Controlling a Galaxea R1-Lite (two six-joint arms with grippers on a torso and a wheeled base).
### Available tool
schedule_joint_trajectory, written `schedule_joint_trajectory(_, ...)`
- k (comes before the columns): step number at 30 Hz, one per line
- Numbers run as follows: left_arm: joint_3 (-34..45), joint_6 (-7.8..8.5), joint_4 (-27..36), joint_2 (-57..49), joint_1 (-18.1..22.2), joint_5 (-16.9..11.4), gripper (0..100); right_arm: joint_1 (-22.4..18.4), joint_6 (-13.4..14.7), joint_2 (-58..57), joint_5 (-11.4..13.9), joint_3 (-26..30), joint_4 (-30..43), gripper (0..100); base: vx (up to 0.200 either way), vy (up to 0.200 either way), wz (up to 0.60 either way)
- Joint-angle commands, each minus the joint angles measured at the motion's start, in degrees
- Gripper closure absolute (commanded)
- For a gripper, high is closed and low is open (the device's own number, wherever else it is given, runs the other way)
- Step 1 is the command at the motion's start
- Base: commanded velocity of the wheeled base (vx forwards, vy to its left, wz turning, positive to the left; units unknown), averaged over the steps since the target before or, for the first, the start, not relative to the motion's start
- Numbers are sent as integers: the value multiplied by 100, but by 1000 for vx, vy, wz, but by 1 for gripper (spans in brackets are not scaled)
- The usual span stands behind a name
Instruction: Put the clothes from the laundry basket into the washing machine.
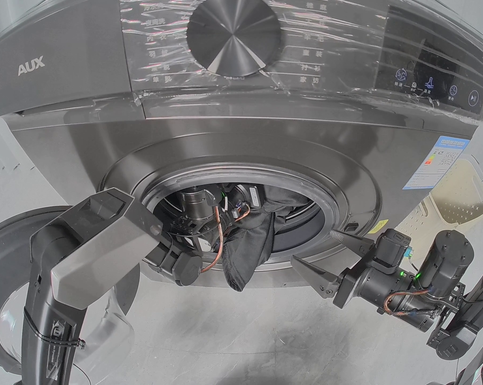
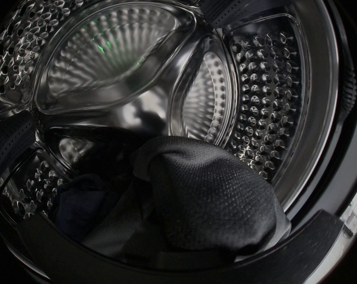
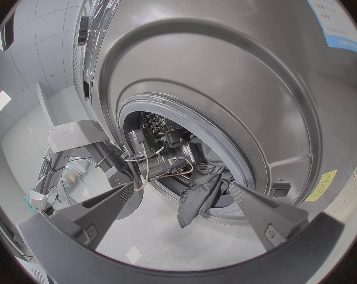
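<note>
Reaching through the round opening of the washing machine, the left arm has its wrist inside the mouth, at about 10 o'clock of the ring. The left gripper is pinching the cloth.

A black garment lies across the lower lip of the opening at about 6 o'clock. One part hangs down outside over the front panel and the rest is bunched inside. In the left wrist view the same black fabric is draped over the gripper's fingers inside the perforated drum, with a darker piece of cloth just beside it, deeper in.

The right gripper is outside the machine, at about 4 o'clock from the opening, with its jaws spread wide and nothing between them. It points toward the hanging cloth without touching it.

The cream laundry basket stands at 3 o'clock of the machine, close against its side. The open door is swung out at about 8 o'clock, behind the left arm.
</note>
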Motion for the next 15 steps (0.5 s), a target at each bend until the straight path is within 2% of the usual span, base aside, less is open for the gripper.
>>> schedule_joint_trajectory(1, -369, -12, 133, 258, 36, 26, 100, 6, 4, 26, 0, 29, -1, 0, 0, 0, 0)
schedule_joint_trajectory(5, -720, -12, 159, 390, 36, 131, 100, 6, 4, 26, 0, 21, -1, 0, 0, 0, 0)
schedule_joint_trajectory(10, -1344, -4, 344, 627, 97, 395, 100, 6, 4, 61, 0, 21, -10, 0, 0, 0, 0)
schedule_joint_trajectory(15, -1485, -4, 344, 715, 106, 509, 100, -3, 4, 78, 0, 21, -10, 0, 0, 0, 0)
